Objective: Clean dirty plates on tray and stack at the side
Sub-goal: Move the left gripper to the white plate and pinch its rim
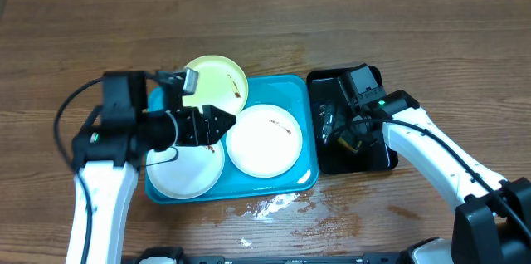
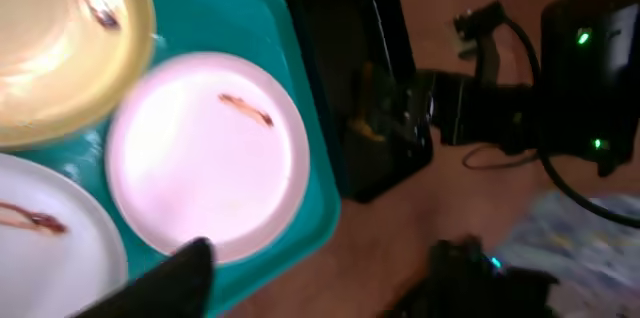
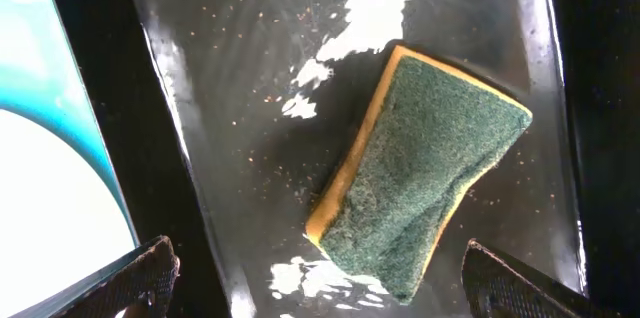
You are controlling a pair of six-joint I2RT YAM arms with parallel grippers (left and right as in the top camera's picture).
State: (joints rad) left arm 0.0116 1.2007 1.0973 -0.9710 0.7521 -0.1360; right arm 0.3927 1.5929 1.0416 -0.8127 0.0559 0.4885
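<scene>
My right claw (image 3: 320, 276) hangs wide open and empty, straddling the tilted sponge (image 3: 420, 178) in the black tray (image 3: 230, 108). I should square my wrist to its narrow sides, then drop. The smeared plates (image 1: 264, 139) lie on the turquoise tray (image 1: 286, 88) to the left, under my left claw (image 1: 217, 124); that one is mostly open, though I cannot tell whether it is moving.

you have nothing to read here: no lettering, label, brand or number shows on the plates (image 1: 264, 139), the turquoise tray (image 1: 282, 86), the black tray (image 1: 333, 161) or the sponge (image 3: 420, 173).
</scene>
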